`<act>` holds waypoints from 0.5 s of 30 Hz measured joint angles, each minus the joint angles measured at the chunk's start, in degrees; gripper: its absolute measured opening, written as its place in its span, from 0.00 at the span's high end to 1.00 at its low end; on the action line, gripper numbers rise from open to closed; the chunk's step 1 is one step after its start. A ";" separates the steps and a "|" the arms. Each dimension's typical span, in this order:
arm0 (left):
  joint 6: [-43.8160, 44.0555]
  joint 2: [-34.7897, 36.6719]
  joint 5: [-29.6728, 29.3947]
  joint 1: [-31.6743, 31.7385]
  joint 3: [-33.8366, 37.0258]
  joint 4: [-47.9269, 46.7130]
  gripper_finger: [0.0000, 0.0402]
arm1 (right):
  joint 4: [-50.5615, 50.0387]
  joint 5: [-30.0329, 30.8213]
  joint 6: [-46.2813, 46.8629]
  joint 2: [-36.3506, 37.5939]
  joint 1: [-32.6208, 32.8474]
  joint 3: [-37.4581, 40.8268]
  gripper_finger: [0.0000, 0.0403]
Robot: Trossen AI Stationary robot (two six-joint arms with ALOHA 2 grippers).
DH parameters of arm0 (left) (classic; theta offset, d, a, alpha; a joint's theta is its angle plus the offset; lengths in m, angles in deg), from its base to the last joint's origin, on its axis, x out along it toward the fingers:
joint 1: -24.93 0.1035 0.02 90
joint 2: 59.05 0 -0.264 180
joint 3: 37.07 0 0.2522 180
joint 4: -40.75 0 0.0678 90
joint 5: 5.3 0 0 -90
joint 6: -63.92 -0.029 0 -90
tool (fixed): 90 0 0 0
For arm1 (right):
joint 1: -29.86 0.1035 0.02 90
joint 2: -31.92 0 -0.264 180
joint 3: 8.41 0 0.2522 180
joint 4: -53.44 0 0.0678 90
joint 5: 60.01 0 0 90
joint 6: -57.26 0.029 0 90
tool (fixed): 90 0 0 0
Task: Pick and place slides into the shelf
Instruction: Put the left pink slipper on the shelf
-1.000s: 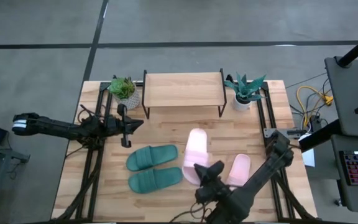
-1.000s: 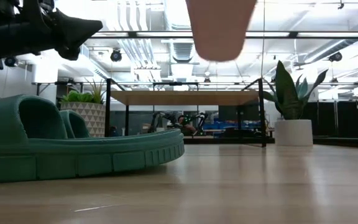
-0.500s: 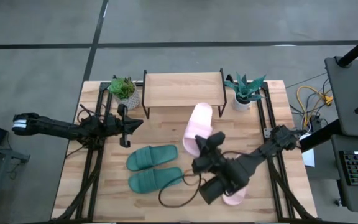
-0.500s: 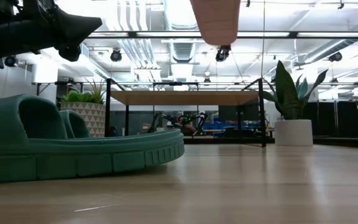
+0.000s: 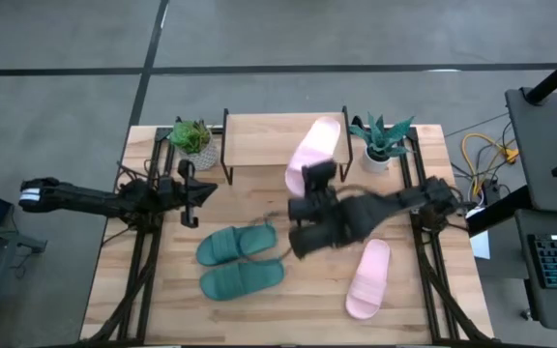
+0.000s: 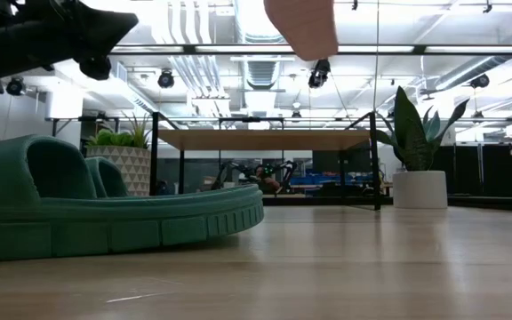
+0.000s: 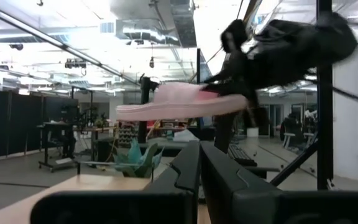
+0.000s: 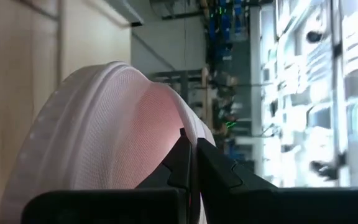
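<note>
My right gripper point(image 5: 314, 176) is shut on a light pink slide point(image 5: 313, 147) and holds it in the air above the right part of the shelf point(image 5: 259, 140). In the low view this slide point(image 6: 302, 25) hangs well above the shelf board point(image 6: 265, 140). The other pink slide point(image 5: 367, 278) lies sole-down on the table near the right front. Two dark green slides point(image 5: 237, 244) point(image 5: 242, 280) lie side by side left of the middle. My left gripper point(image 5: 191, 189) waits shut at the left, short of the shelf's left leg. My right gripper holds the pink slide by its near end point(image 7: 229, 99), pinched between the two fingers point(image 8: 194, 155), which come at it level from the table's near side, along its length. The slide is lifted clear and about level, its free end point(image 7: 126, 112) toward the far edge.
A potted plant point(image 5: 191, 138) stands left of the shelf and another point(image 5: 383, 140) right of it, close to the held slide. The shelf's black legs point(image 5: 225, 159) stand at its corners. Bare tabletop point(image 5: 433, 290) lies near the front right corner.
My right gripper has carried the pink slide from the near middle of the table toward the far edge, and the slide now sits over the shelf's right part. The second pink slide, earlier partly under the arm, now shows in full on the table.
</note>
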 joint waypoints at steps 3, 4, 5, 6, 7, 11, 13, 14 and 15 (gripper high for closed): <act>-0.02 0.98 0.02 0.00 0.01 0.01 1.00 | 7.04 -7.13 -3.13 2.66 -3.44 -1.63 0.98; -0.14 1.24 0.02 0.00 0.01 -0.02 1.00 | 9.98 -11.95 -3.81 3.65 -4.63 -2.04 0.98; -0.43 1.46 0.03 0.01 0.01 -0.03 1.00 | 13.35 -17.47 -4.16 4.72 -5.76 -2.27 0.98; -0.66 1.66 0.04 0.01 0.01 -0.09 1.00 | 16.57 -23.21 -4.47 5.91 -6.98 -2.28 0.98; -1.29 1.83 0.04 -0.01 0.01 -0.07 1.00 | 19.92 -29.07 -5.10 6.84 -8.02 -2.25 0.98; -5.14 1.99 0.04 0.00 0.01 -0.06 1.00 | 32.32 -49.94 -12.99 9.59 -11.17 -1.15 0.98; -6.82 1.98 0.04 0.01 0.01 -0.07 1.00 | 37.34 -52.96 -18.52 9.77 -11.65 -0.52 0.98; -7.56 1.98 0.04 -0.01 0.01 -0.11 1.00 | 39.15 -52.84 -21.41 9.75 -11.79 -0.04 0.98; -7.80 1.98 0.02 0.01 0.01 -0.11 1.00 | 40.71 -52.41 -24.13 9.51 -11.87 0.52 0.98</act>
